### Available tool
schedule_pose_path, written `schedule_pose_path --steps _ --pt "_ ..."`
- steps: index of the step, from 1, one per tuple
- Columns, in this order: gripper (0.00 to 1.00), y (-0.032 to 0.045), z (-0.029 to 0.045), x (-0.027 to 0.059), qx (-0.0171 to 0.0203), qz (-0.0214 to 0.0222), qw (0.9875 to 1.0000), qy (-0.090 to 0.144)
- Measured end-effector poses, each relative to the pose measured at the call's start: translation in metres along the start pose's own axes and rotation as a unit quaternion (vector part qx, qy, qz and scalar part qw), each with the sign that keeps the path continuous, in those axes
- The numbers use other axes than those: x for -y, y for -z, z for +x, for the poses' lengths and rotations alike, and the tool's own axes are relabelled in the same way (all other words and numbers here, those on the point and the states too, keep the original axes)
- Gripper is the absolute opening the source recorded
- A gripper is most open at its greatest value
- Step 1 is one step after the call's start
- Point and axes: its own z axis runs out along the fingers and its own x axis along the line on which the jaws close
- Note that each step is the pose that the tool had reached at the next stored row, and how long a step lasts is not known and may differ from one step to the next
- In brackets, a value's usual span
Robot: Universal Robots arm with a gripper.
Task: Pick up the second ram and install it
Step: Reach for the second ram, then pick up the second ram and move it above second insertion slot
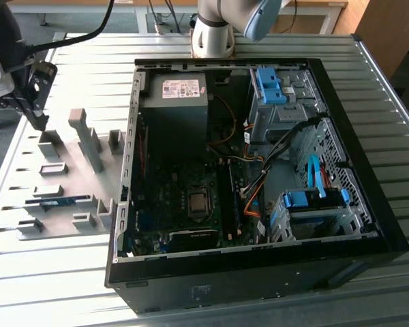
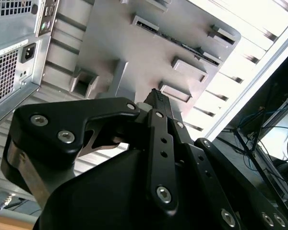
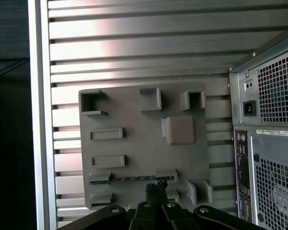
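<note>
The ribbed metal table (image 1: 54, 286) carries the open computer case (image 1: 390, 235), standing off to one side of the gripper (image 1: 38, 117). Beneath the gripper lies the grey holder tray (image 1: 75, 180). Its fingertips (image 2: 158, 98) look pressed together with nothing between them. The second ram (image 1: 58, 201) rests on edge in a tray slot, below the gripper and clear of it

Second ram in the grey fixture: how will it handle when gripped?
The second ram looks a thin flat board, so probably stiff and light, though likely fragile. It sits on edge in slots of the grey fixture, so it may tip once lifted free.
</note>
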Motion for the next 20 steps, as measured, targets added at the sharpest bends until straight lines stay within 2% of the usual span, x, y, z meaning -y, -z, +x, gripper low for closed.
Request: schedule_pose_path --steps 8,14,20 --pt "0.11 -0.0014 0.0125 0.0143 0.0000 0.0001 1.0000 0.000" --pt "0.11 -0.0017 0.0292 0.0176 0.0000 0.0000 1.0000 0.000" --pt "0.11 -0.0018 0.0300 0.0177 0.0000 0.0000 1.0000 0.000"
